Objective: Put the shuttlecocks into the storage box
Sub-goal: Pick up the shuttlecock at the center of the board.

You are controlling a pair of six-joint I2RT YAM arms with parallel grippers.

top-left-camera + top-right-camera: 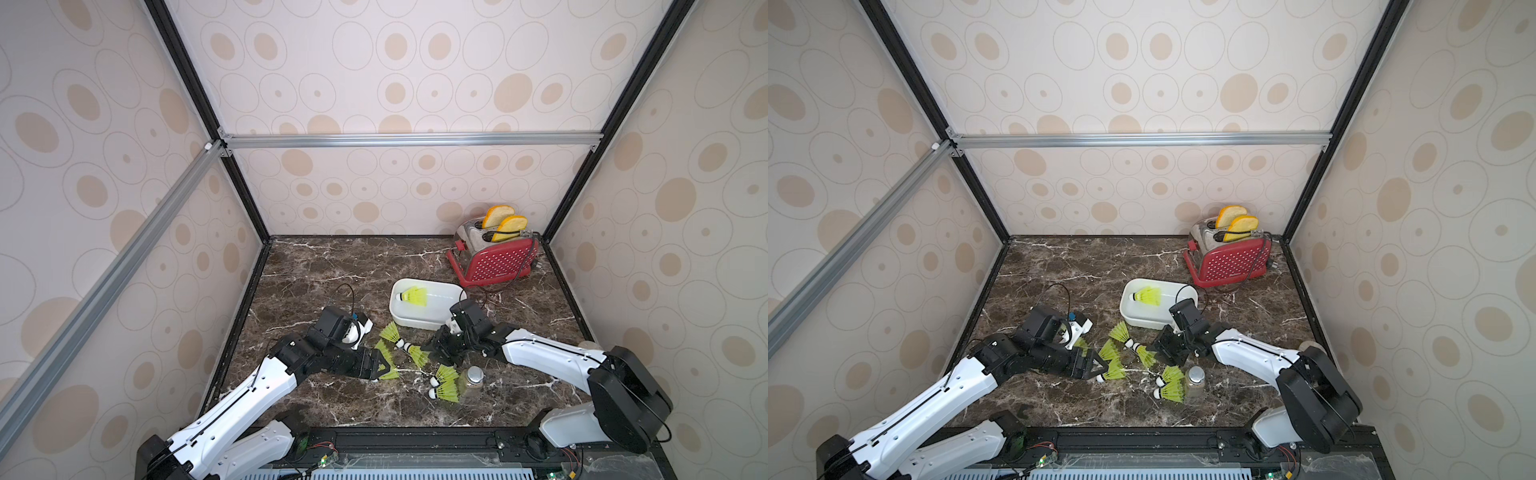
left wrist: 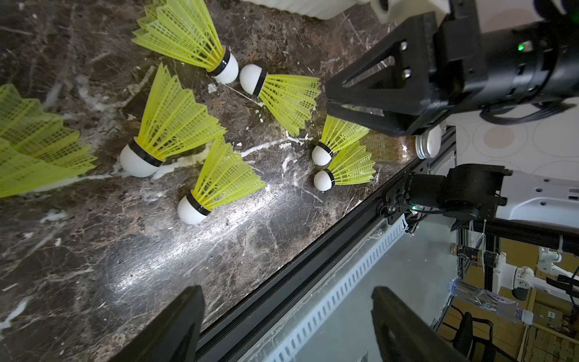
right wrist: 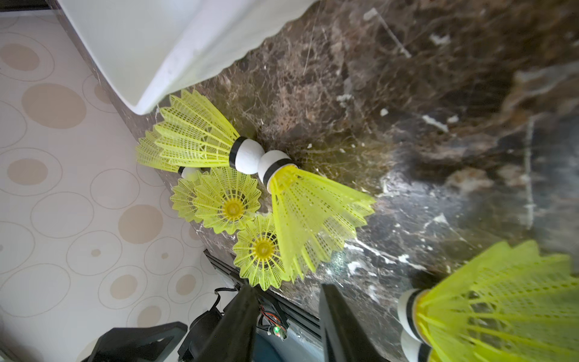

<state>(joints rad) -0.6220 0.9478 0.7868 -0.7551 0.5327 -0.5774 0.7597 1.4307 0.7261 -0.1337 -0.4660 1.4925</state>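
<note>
One shuttlecock (image 1: pixel 415 296) is lying in the storage box (image 1: pixel 415 323) near the counter's (image 1: pixel 332 266) middle. At least six more shuttlecocks (image 1: pixel 390 332) are waiting loose toward the front edge, two beside a jar (image 1: pixel 471 380). The left gripper (image 2: pixel 286 294) is hovering spread and empty. The right gripper (image 3: pixel 288 290) is standing partly spread, pinching nothing. I'd judge the job is barely beginning.

No legible text, brand, number or sign in any view. Left wrist view, print on label of jar (image 2: pixel 388 147): visible as fine lines, too blurred to read. Label on clear bottle (image 2: pixel 488 302) beyond table (image 2: pixel 156 266) edge: coloured marks only, too small to read.
</note>
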